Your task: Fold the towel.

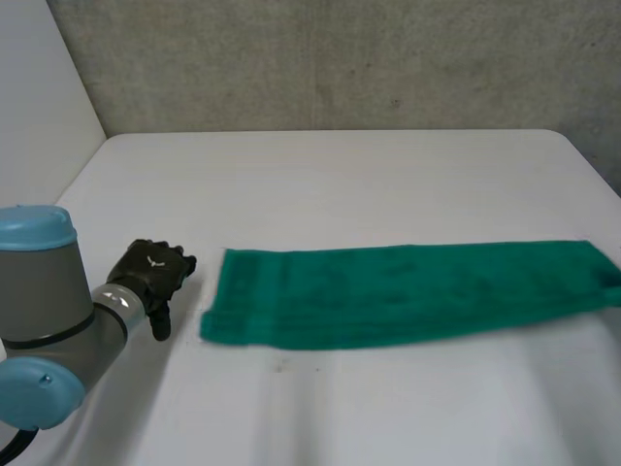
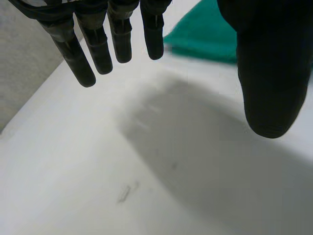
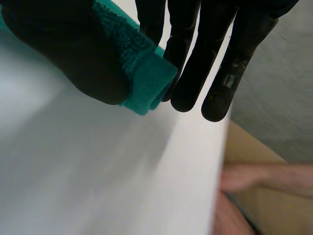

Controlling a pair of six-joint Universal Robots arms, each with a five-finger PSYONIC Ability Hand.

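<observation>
A green towel [image 1: 408, 291] lies as a long, flat strip across the white desk [image 1: 320, 184], running from left of centre to the right edge. The right hand [image 3: 215, 49] pinches the towel's right end between thumb and straight fingers. The left hand [image 1: 150, 277] is just left of the towel, apart from it, fingers relaxed, holding nothing. A person's forearm [image 3: 264, 178] lies beyond the desk edge near the right hand. Open desk stretches beyond the towel's far side.

A white table [image 1: 340, 175] meets a grey wall [image 1: 340, 58], a person's forearm [image 3: 274, 174] beside its edge.
</observation>
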